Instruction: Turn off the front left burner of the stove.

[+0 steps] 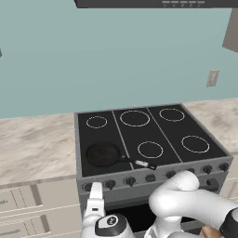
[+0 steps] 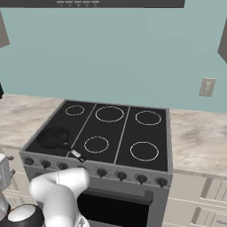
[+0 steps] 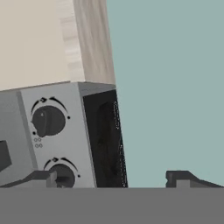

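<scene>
The stove (image 1: 153, 139) is a grey steel range with a black glass top (image 2: 133, 133) marked with white rings. A small black frying pan (image 1: 103, 154) covers the front left burner, hiding the zone itself. Dark knobs (image 1: 130, 180) run along the front panel. My gripper (image 1: 95, 189) points forward just in front of the left end of that row and is also at the left edge of the right base view (image 2: 4, 170). In the rolled hand view the gripper (image 3: 113, 178) is open and holds nothing. Its left fingertip (image 3: 41, 177) lies beside one knob (image 3: 63, 175); a second knob (image 3: 48, 120) sits above.
Pale stone counters flank the stove on the left (image 1: 32, 144) and right (image 2: 199, 133), with drawers (image 1: 18, 200) below. The dark oven door (image 2: 115, 210) is under the knobs. My white arm (image 1: 186, 200) bends low before the stove. A wall outlet (image 1: 212, 78) sits behind.
</scene>
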